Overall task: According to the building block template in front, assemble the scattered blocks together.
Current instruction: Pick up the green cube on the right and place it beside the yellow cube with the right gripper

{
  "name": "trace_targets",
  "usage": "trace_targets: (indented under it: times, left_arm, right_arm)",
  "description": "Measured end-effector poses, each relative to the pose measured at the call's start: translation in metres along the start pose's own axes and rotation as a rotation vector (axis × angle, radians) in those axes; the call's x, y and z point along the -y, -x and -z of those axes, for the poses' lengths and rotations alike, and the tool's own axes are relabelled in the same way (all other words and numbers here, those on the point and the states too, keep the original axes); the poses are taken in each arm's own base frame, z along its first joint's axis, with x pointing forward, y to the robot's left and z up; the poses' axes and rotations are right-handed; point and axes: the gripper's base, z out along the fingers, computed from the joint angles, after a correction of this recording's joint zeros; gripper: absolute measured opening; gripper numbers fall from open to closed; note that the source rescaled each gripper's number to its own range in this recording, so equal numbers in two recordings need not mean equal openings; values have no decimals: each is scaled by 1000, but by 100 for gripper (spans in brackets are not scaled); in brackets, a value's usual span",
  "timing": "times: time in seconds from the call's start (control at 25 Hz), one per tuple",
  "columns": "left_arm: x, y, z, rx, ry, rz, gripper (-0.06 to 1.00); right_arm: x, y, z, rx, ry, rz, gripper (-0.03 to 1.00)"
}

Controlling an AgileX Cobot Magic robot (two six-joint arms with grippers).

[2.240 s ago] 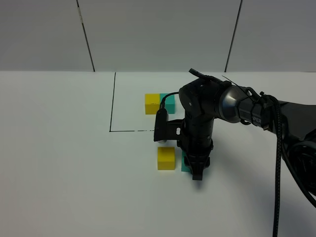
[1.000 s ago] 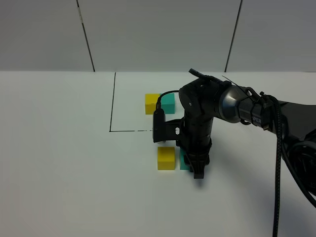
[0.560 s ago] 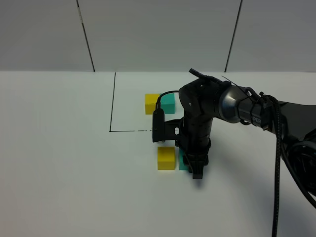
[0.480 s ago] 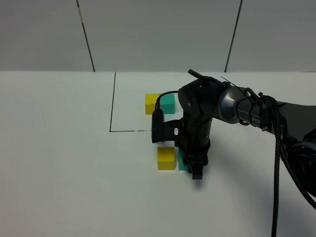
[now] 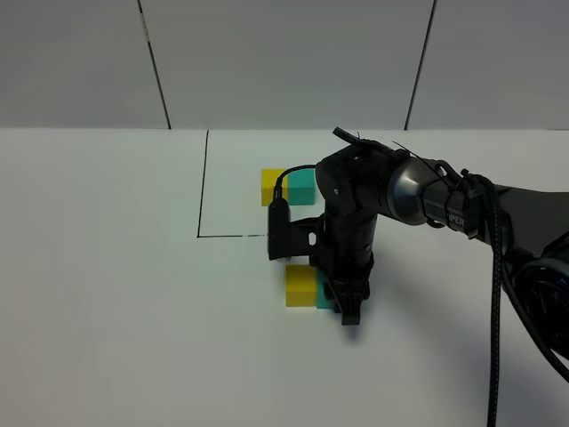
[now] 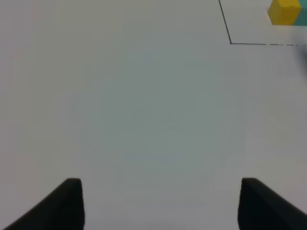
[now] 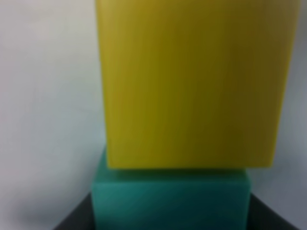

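The template is a yellow cube point(image 5: 271, 187) joined to a teal cube point(image 5: 303, 186) inside the thin black outline point(image 5: 203, 182). It also shows in the left wrist view point(image 6: 285, 12). In front of the outline, the loose yellow cube point(image 5: 300, 286) sits on the table. My right gripper point(image 5: 343, 307) points down and is shut on the loose teal cube point(image 5: 324, 299), pressed against the yellow cube's right side. The right wrist view shows the teal cube point(image 7: 170, 201) touching the yellow one point(image 7: 192, 81). My left gripper point(image 6: 160, 206) is open and empty over bare table.
The white table point(image 5: 107, 294) runs to a grey panelled wall at the back. The right arm and its black cables point(image 5: 498, 294) fill the right side of the exterior view. The left arm does not show there.
My right gripper has slid left with the teal cube. The gap to the loose yellow cube has closed and the two now touch.
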Motion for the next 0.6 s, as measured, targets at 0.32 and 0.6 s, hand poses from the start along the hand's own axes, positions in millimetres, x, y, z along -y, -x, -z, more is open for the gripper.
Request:
trace_targets:
  times: [0.32,0.6]
  left_arm:
    - [0,0,0,0,0,0,47]
    - [0,0,0,0,0,0,47]
  right_arm:
    - [1,1,0,7,-6,-2,1]
    - [1,1,0,7,-6,-2,1]
